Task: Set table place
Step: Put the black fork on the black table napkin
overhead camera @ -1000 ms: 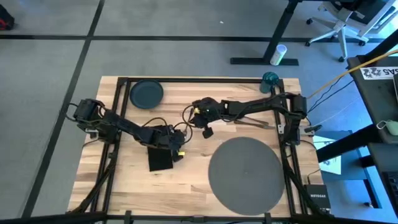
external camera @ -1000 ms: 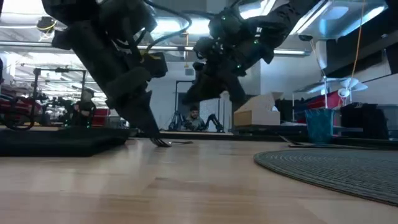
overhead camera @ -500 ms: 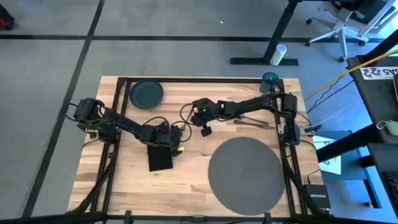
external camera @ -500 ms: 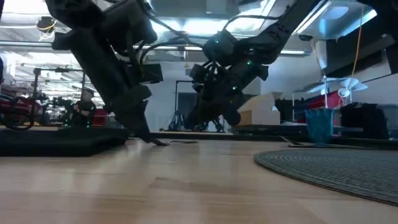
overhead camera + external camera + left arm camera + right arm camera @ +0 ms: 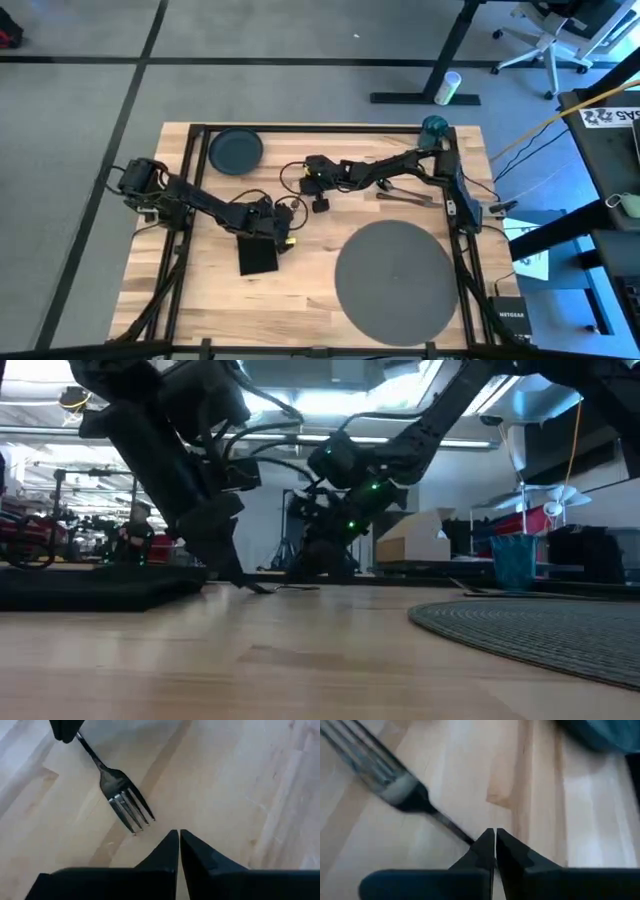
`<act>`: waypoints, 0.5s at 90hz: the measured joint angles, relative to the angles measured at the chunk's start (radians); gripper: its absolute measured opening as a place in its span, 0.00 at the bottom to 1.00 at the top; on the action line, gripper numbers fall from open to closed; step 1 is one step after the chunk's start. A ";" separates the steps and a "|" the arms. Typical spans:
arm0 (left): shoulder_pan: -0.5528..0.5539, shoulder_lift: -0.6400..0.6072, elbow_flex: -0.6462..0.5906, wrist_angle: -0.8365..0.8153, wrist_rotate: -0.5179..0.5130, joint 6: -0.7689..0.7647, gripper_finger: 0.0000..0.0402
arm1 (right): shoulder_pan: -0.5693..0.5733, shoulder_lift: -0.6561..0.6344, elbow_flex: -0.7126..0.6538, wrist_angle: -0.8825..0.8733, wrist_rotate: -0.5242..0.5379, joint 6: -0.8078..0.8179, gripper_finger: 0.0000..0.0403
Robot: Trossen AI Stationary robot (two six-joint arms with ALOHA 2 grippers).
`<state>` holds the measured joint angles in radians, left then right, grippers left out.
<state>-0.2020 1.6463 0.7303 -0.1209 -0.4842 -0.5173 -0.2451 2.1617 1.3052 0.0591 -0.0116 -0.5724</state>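
tabletop: pale wood planks, smooth, satin | fork: polished metal, glossy, ahead of left gripper | placemat: grey woven, rough, matt

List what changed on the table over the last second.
The right gripper swung further toward the table's left, nearer the plate, its shut fingers over the handle of the fork lying on the table. The left gripper stayed shut beside the napkin. Placemat, cup and cutlery did not move.
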 joint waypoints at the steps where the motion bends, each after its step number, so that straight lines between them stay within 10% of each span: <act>1: -0.001 0.000 0.000 0.000 0.000 0.000 0.00 | 0.000 0.000 0.003 -0.011 0.001 0.000 0.01; 45: 0.007 -0.001 0.000 0.001 -0.037 -0.013 0.00 | 0.019 0.006 0.165 -0.379 -0.111 0.129 0.01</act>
<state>-0.1955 1.6455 0.7303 -0.1204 -0.5209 -0.5305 -0.2256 2.1674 1.4706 -0.3201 -0.1229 -0.4437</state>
